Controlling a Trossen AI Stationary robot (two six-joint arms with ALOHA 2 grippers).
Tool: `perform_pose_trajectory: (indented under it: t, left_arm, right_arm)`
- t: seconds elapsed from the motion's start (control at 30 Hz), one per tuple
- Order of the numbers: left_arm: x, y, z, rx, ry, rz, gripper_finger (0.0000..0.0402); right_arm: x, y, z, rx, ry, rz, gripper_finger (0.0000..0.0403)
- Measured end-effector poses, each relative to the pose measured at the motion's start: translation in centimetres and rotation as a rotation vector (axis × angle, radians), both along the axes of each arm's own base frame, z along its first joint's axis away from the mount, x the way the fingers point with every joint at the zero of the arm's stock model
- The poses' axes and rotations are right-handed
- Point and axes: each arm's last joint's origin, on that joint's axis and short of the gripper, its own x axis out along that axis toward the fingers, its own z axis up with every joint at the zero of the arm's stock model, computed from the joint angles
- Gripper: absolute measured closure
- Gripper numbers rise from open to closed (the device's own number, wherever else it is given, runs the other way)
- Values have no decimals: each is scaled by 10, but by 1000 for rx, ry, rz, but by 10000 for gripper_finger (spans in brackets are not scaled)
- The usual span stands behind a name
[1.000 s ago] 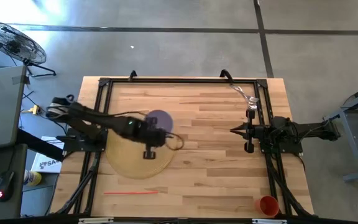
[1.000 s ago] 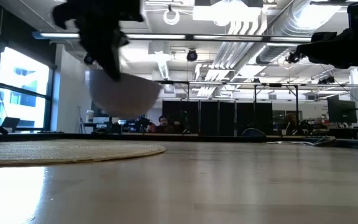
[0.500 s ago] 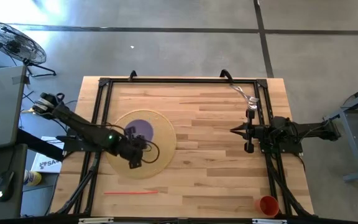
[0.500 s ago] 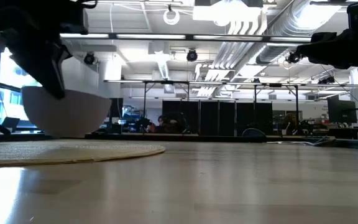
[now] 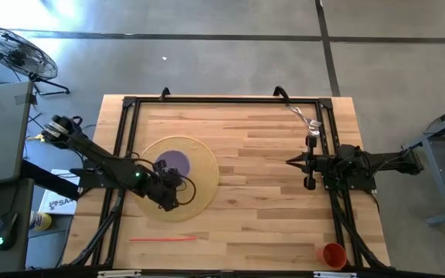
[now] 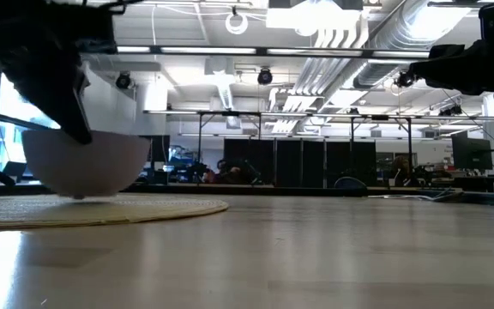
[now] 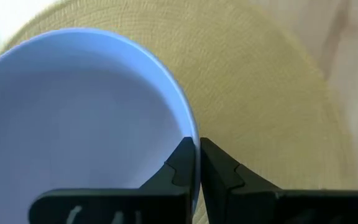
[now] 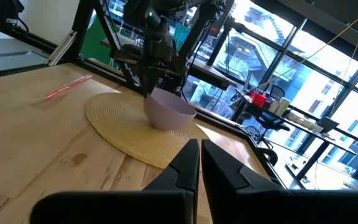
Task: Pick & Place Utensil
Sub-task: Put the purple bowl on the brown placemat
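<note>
Setting-down step in hand: left gripper (image 5: pixel 168 188) clenched on the rim of the bowl (image 5: pixel 173 163), now at or just above the round mat (image 5: pixel 204 174), left of centre in the high frame. Next, by judgement: release and lift clear. Right gripper (image 5: pixel 309 162) parked at right, jaws together. Utensil (image 5: pixel 305 118) at upper right, untouched.

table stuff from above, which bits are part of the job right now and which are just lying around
In the job:
- bowl, rim pinched by the left gripper
- woven placemat under it
- metal utensil at the table's far right edge, untouched

Lying about:
- red straw near the front edge
- orange cup at the front right corner
- right gripper, waiting at the right side
</note>
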Motion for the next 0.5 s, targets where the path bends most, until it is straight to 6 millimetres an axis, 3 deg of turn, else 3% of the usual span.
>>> perform_pose_trajectory:
  t: [0.5]
  left_arm:
    - [0, 0, -7, -23, -18, 5, 373]
  right_arm:
    - [0, 0, 0, 0, 0, 0, 391]
